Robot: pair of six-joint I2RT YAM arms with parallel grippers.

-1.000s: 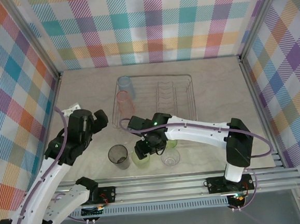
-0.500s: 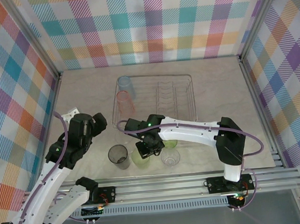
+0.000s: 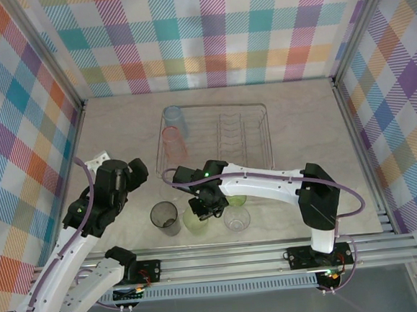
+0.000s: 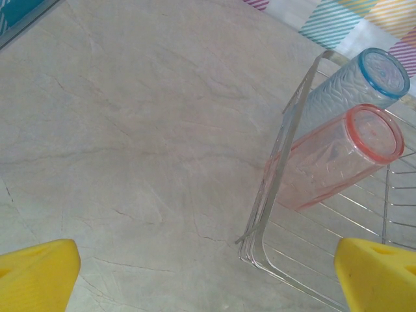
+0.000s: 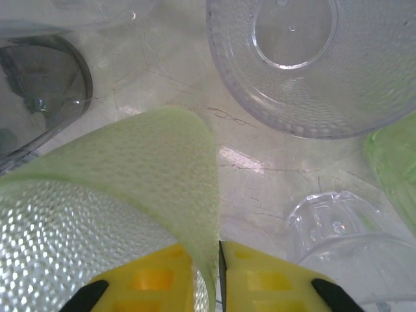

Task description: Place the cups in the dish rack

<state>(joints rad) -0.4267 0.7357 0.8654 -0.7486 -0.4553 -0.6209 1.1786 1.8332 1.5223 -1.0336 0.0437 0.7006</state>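
The right gripper (image 5: 219, 276) is clamping the wall of one yellow-green cup (image 5: 130, 188) on the table (image 3: 119, 127), with one grey cup (image 5: 39, 97), three clear cups (image 5: 312, 65) and one green cup (image 5: 393, 162) standing near. One blue cup (image 3: 174, 120) and one pink cup (image 3: 172, 140) are sitting in the dish rack (image 3: 267, 133). The left gripper (image 4: 207, 273) is hanging with its jaws wide apart.

White links (image 3: 71, 246), black joints (image 3: 113, 179), purple cables (image 3: 84, 166) alongside; yellow fingertips (image 5: 260, 279); small green light (image 3: 208, 173) on right arm (image 3: 268, 179).
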